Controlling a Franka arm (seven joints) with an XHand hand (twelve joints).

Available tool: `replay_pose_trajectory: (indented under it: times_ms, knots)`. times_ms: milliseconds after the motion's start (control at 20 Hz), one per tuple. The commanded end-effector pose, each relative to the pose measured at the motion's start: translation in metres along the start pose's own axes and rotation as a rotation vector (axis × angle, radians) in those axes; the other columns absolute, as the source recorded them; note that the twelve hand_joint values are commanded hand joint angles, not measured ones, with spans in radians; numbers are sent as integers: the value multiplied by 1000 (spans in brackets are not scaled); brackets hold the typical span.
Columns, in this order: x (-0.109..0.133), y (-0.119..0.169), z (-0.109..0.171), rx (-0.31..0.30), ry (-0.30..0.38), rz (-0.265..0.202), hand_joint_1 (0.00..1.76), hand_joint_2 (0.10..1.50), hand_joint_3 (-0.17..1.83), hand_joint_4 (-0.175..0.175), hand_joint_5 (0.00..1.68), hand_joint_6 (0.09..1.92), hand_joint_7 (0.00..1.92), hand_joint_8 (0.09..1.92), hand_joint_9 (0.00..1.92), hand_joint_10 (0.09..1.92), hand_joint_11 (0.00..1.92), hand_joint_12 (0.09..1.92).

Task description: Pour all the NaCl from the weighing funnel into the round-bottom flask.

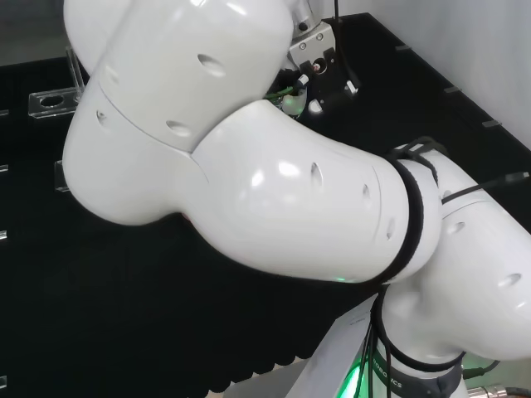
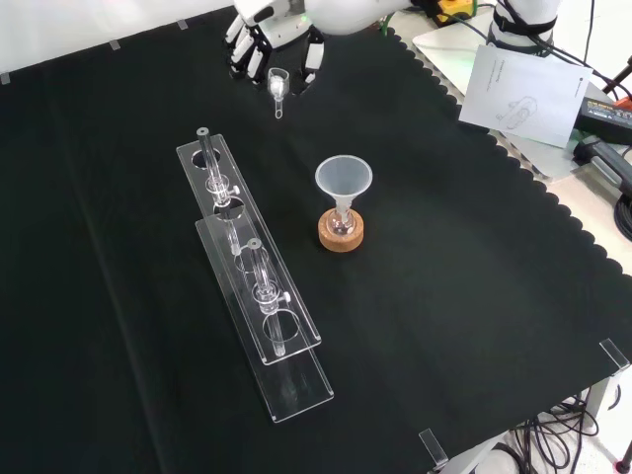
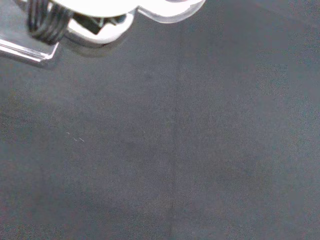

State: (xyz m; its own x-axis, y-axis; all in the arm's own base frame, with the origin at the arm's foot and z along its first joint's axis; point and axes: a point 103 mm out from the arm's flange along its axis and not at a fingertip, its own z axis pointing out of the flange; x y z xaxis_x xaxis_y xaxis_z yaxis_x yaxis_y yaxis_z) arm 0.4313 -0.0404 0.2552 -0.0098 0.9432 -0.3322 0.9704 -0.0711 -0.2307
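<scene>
Front view puts the round-bottom flask [image 2: 342, 225] on its cork ring [image 2: 343, 234] near the middle of the black cloth [image 2: 474, 296], with a clear plastic funnel [image 2: 344, 179] seated in its neck. Up and to the left of the flask, well apart from it, the hand [image 2: 267, 30] hangs at the far edge of the cloth with its fingers [image 2: 240, 44] curled around the weighing funnel [image 2: 277, 87] — the small glass scoop points its spout downward toward the cloth. Left of the flask lie two clear acrylic racks [image 2: 259, 296], one overlapping the other, carrying small glass pieces.

By my reading, the carry is in hand — the pour has not begun. Next the weighing funnel needs bringing over the plastic funnel's mouth, then tipping so the salt runs down into the flask.
</scene>
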Motion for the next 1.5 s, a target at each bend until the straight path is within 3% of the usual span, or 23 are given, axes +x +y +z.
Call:
replay_pose_trajectory:
  times_ms: [50, 750, 1500]
  knots:
    - [0, -27, -15, 1, -24, 26, 1080, 687, 734, 175, 1118, 977, 594, 652, 875, 452, 625, 1240]
    - [36, -73, -34, -15, -74, -11, 1080, 687, 733, 175, 1117, 980, 592, 652, 875, 452, 624, 1240]
    - [82, -68, -36, 21, -166, -80, 1080, 687, 733, 175, 1116, 980, 592, 653, 870, 449, 623, 1239]
